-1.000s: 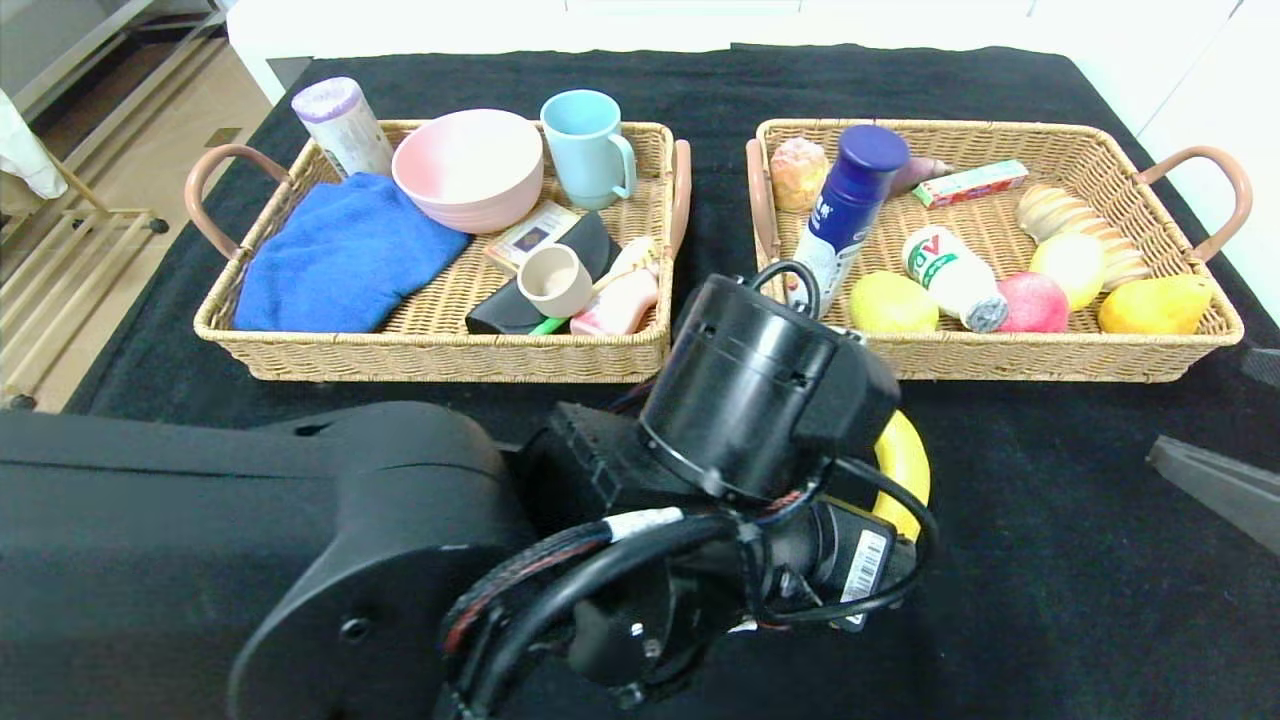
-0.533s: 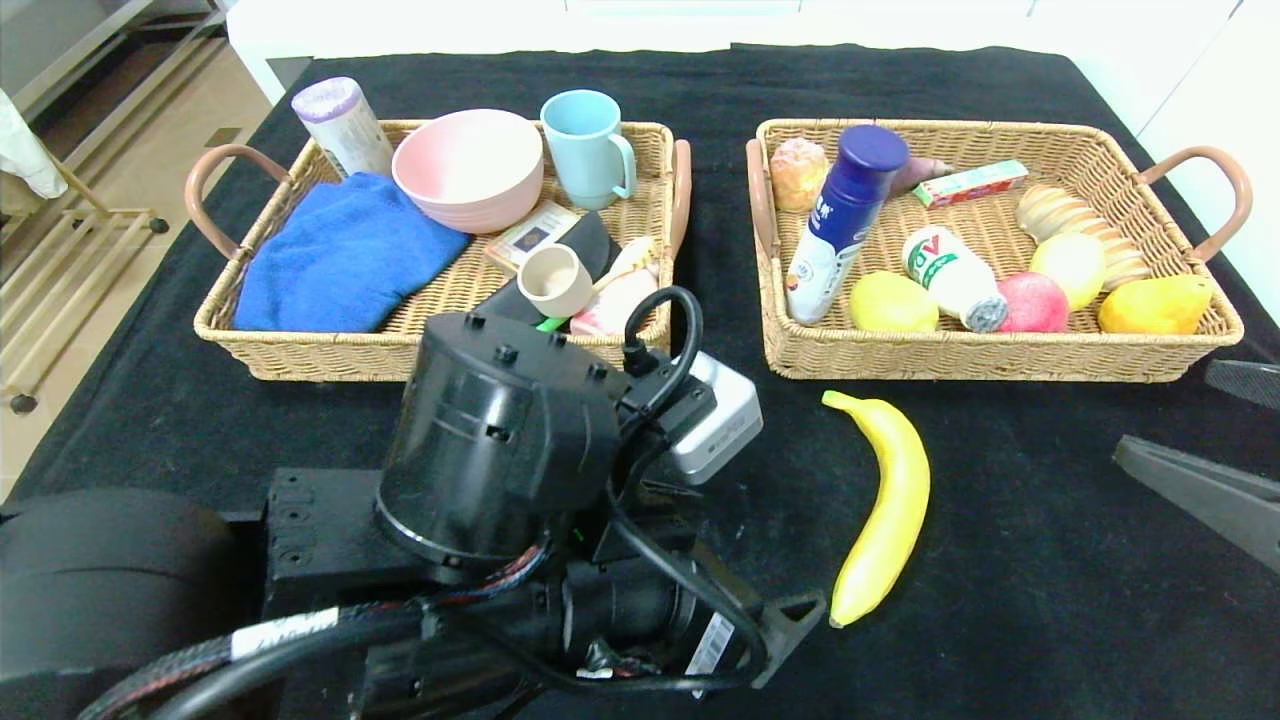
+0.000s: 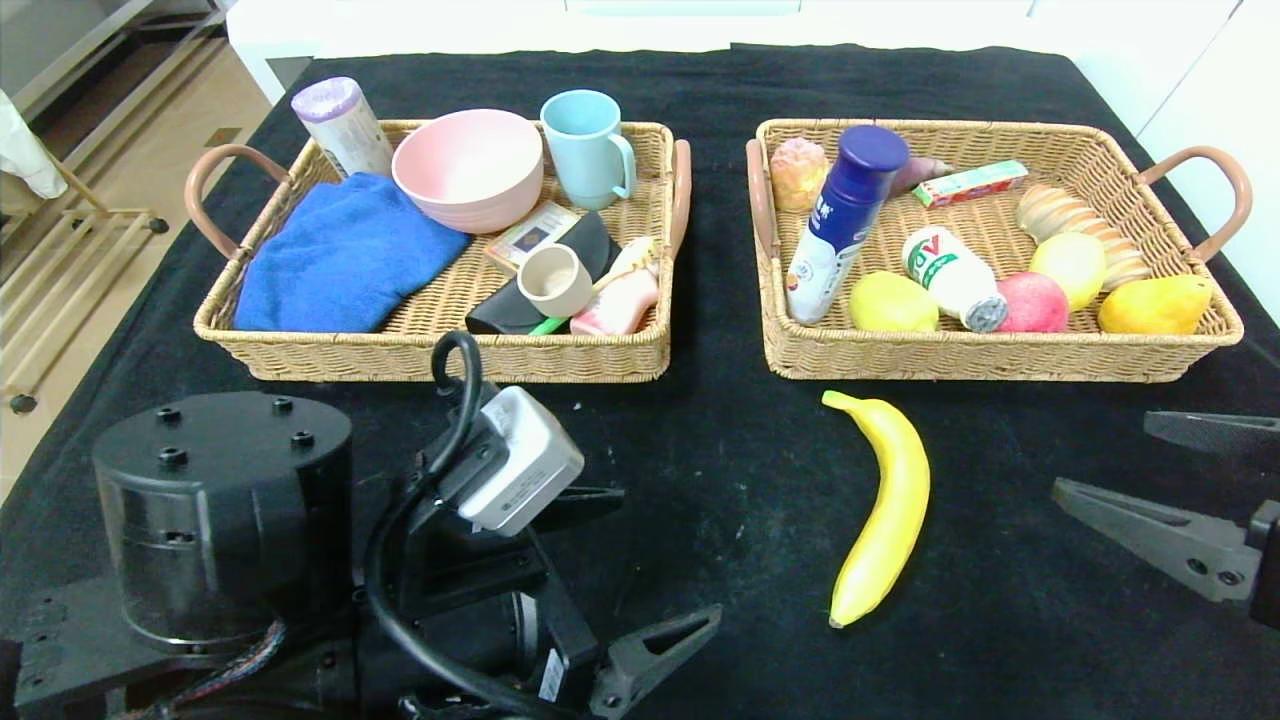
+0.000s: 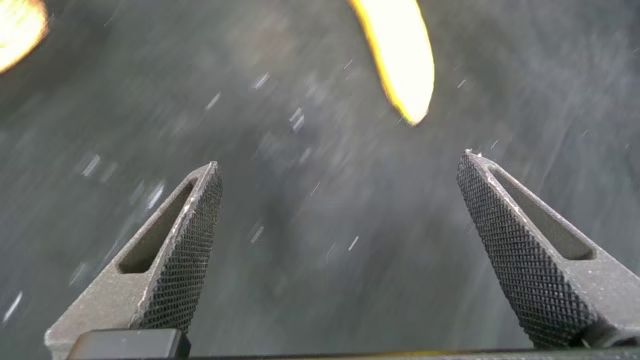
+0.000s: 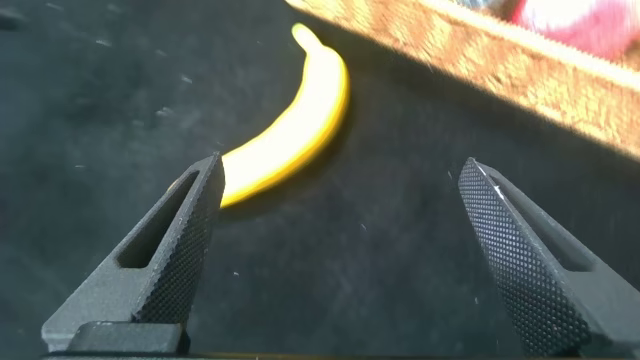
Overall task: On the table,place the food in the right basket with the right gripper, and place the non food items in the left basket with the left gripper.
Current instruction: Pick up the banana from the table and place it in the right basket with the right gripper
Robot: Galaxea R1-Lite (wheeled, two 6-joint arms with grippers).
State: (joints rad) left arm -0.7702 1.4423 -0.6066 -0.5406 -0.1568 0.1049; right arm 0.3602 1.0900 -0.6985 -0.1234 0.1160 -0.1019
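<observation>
A yellow banana (image 3: pixel 885 510) lies alone on the black table in front of the right basket (image 3: pixel 1000 358). My right gripper (image 3: pixel 1105 455) is open and empty, low at the right edge, a short way right of the banana. In the right wrist view, the banana (image 5: pixel 295 125) lies ahead of the open gripper (image 5: pixel 342 162). My left gripper (image 3: pixel 640 570) is open and empty at the near left, in front of the left basket (image 3: pixel 440 352). The left wrist view shows the banana's tip (image 4: pixel 400 55) beyond the open gripper (image 4: pixel 340 163).
The left basket holds a blue towel (image 3: pixel 340 255), pink bowl (image 3: pixel 468 165), teal mug (image 3: pixel 588 145), small cup (image 3: pixel 555 280) and other items. The right basket holds a blue-capped bottle (image 3: pixel 840 215), fruit (image 3: pixel 892 303), drink bottle (image 3: pixel 955 275) and bread (image 3: pixel 1060 215).
My left arm has swung back from the table's middle to the near left, uncovering the banana. My right gripper has moved in from the right edge toward the banana.
</observation>
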